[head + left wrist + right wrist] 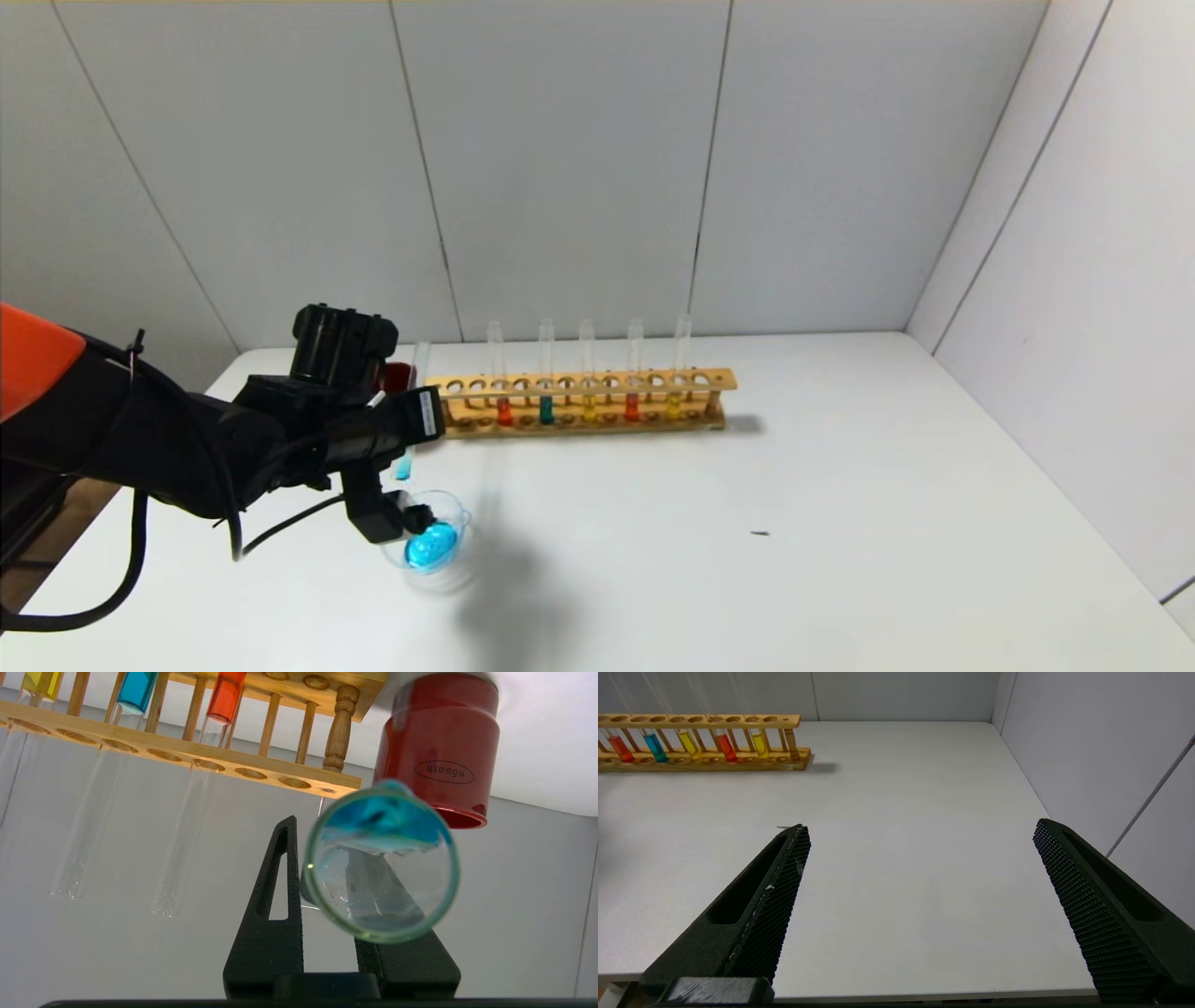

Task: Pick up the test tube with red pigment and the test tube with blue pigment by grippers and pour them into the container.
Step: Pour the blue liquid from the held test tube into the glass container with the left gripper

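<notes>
A: Where's the left claw (pixel 415 467) now?

B: Out over the table (pixel 840 523) at about eight o'clock, clenched on the test tube with blue pigment (pixel 411 420). In the left wrist view the tube's open mouth (pixel 382 863) faces the camera, with blue liquid inside and a black finger (pixel 275 896) pressed against its side.

A: And the container (pixel 431 541)?

B: Just below the claw, toward six o'clock from the tube. It's a small clear dish standing on the table with a pool of bright blue in it.

A: The red one?

B: The test tube with red pigment (pixel 504 387) stands upright in the wooden rack (pixel 579 401) at twelve o'clock, near the rack's left end. Beside it, toward three o'clock, come a teal tube (pixel 546 387), a yellow one (pixel 588 387), another red one (pixel 633 383) and another yellow (pixel 676 383).

A: Anything behind the arm?

B: A dark red cup (pixel 437 746), just off the rack's left end.

A: The right claw (pixel 920 872)?

B: Released, fingers spread wide, hanging over bare table at four o'clock, well apart from the rack.
</notes>
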